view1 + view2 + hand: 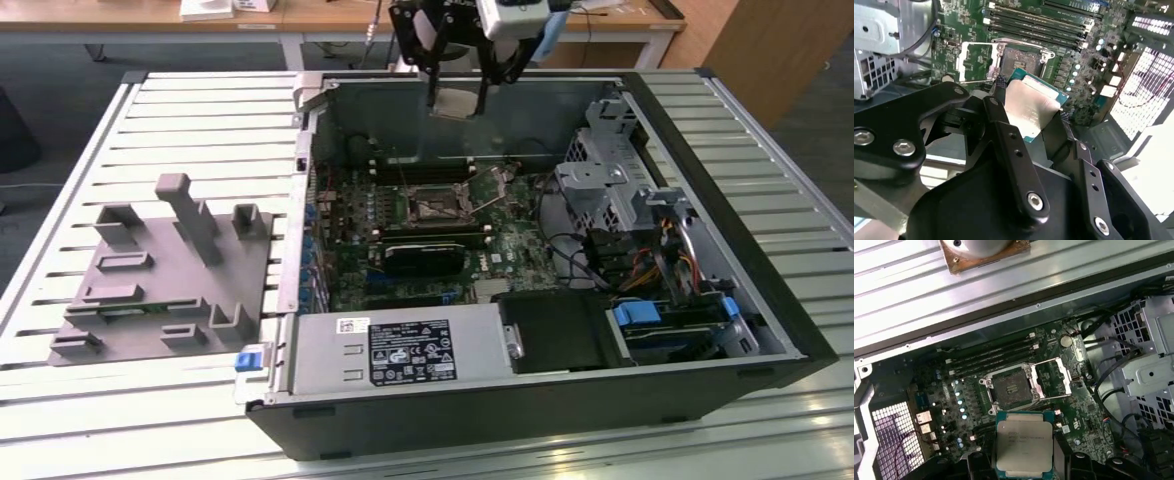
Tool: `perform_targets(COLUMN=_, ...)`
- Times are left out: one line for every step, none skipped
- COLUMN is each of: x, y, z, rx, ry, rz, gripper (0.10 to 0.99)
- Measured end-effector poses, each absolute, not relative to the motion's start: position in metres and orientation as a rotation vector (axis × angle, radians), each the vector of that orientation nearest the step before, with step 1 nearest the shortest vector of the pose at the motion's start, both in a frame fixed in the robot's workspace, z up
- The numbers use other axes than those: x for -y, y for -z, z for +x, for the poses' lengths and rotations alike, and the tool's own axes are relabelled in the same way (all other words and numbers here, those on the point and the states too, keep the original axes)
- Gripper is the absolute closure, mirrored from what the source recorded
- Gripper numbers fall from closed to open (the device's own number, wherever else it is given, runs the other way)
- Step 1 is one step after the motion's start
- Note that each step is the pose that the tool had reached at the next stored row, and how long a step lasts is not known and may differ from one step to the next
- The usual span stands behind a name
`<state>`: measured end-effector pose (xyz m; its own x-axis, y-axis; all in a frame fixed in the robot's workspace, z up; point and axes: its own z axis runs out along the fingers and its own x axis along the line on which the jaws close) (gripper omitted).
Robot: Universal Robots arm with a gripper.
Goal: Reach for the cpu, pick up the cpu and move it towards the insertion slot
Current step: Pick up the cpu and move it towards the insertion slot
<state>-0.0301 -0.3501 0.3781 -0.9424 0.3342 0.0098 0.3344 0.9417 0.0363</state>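
Note:
My gripper (461,85) hangs above the far part of the open computer case (747,300), shut on the cpu (457,103), a flat square chip with a silvery top. The cpu (1030,107) sits clamped between the two black fingers (1006,140) in the second wrist view. In the first wrist view the cpu (1024,443) shows its metal lid, held in the air above the motherboard. The insertion slot (1013,388) lies just beyond it, its silver frame (1054,377) swung open and the dark centre bare. The insertion slot (435,205) sits mid-board, below the gripper.
Long black memory slots (989,357) run beside the socket. A drive cage and cables (627,220) fill the case on the exterior view's right, a power supply (400,355) sits at its near side. A grey plastic tray (167,280) lies on the slatted table at the exterior view's left.

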Motion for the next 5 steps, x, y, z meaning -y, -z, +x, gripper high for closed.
perform_targets(x=0.3501, y=-0.3780, z=-0.0301, rx=3.089, ry=0.059, rz=-0.549, gripper=0.545)
perform_targets(x=0.3500, y=-0.3778, z=-0.0301, rx=3.087, ry=0.058, rz=-0.566, gripper=0.545)
perform_targets(x=0.3500, y=-0.3777, z=-0.0301, rx=3.084, ry=0.058, rz=-0.583, gripper=0.545)
perform_targets(x=0.3499, y=-0.3776, z=-0.0301, rx=3.081, ry=0.057, rz=-0.600, gripper=0.545)
perform_targets(x=0.3497, y=-0.3775, z=-0.0301, rx=3.078, ry=0.056, rz=-0.613, gripper=0.545)
